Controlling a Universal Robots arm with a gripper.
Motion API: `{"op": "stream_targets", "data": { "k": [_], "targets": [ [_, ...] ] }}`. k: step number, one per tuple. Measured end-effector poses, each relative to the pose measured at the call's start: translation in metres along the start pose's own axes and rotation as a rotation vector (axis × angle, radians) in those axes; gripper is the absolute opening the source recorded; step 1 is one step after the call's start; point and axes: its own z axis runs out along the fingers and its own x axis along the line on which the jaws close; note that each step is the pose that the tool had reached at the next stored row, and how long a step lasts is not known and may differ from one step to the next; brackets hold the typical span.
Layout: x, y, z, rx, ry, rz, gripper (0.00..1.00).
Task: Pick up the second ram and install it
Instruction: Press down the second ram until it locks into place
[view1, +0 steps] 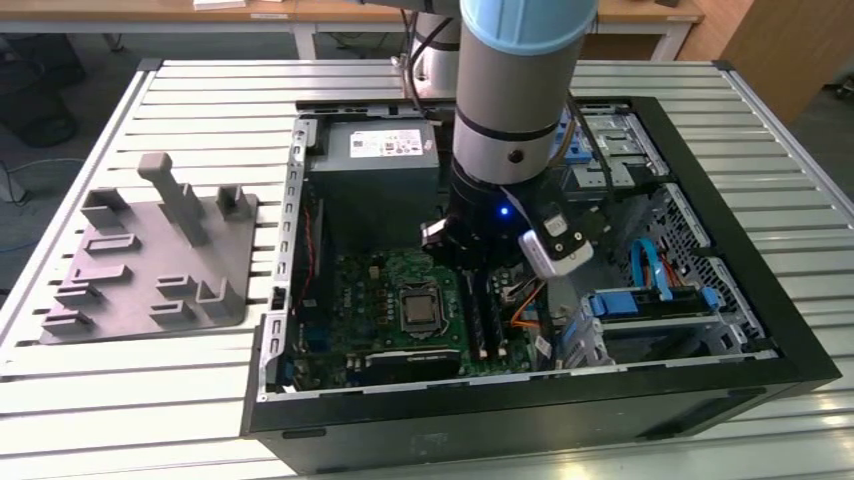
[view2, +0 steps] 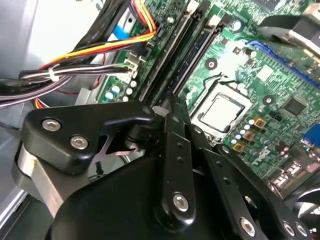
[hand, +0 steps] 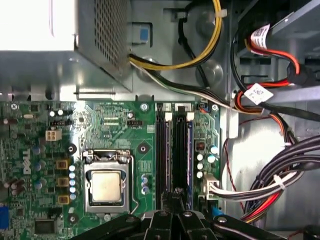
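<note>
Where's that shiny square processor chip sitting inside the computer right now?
In the first wrist view the processor sits in its socket on the green motherboard, beside the long black memory slots, below the grey power supply box.

Silver arm (view1: 514, 120) with pale-blue cap; black, silver-screwed claw (view2: 167, 112) linkages.

Glossy black pincer (view2: 172, 107) links, seemingly plastic; matt green motherboard (hand: 115, 130); dull grey metal case (view1: 747, 330).
</note>
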Motion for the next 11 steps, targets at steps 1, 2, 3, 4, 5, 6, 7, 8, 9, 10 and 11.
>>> {"op": "stream_targets", "data": {
  "k": [1, 2, 3, 4, 5, 6, 7, 8, 9, 10, 11],
  "targets": [
    [-0.0001, 0.0005, -0.0001, 0.0000, 0.0000, 0.000, 0.10],
    [-0.0001, 0.0006, -0.0008, 0.0002, 0.0001, 0.000, 0.10],
    [-0.0001, 0.0006, -0.0026, 0.0002, 0.0001, 0.000, 0.10],
    [-0.0002, 0.0006, -0.0052, -0.0002, 0.0000, 0.000, 0.10],
    [-0.0002, 0.0006, -0.0067, -0.0001, 0.0001, 0.000, 0.10],
    [-0.0002, 0.0006, -0.0070, -0.0002, 0.0000, 0.000, 0.10],
    [-0.0002, 0.0006, -0.0069, -0.0004, 0.0000, 0.000, 0.10],
    [-0.0002, 0.0006, -0.0070, -0.0004, -0.0001, 0.000, 0.10],
    [-0.0002, 0.0006, -0.0070, -0.0004, -0.0001, 0.000, 0.10],
    [-0.0002, 0.0006, -0.0071, -0.0002, 0.0000, 0.000, 0.10],
    [-0.0002, 0.0006, -0.0071, -0.0001, 0.0000, 0.000, 0.10]
  ]
}}
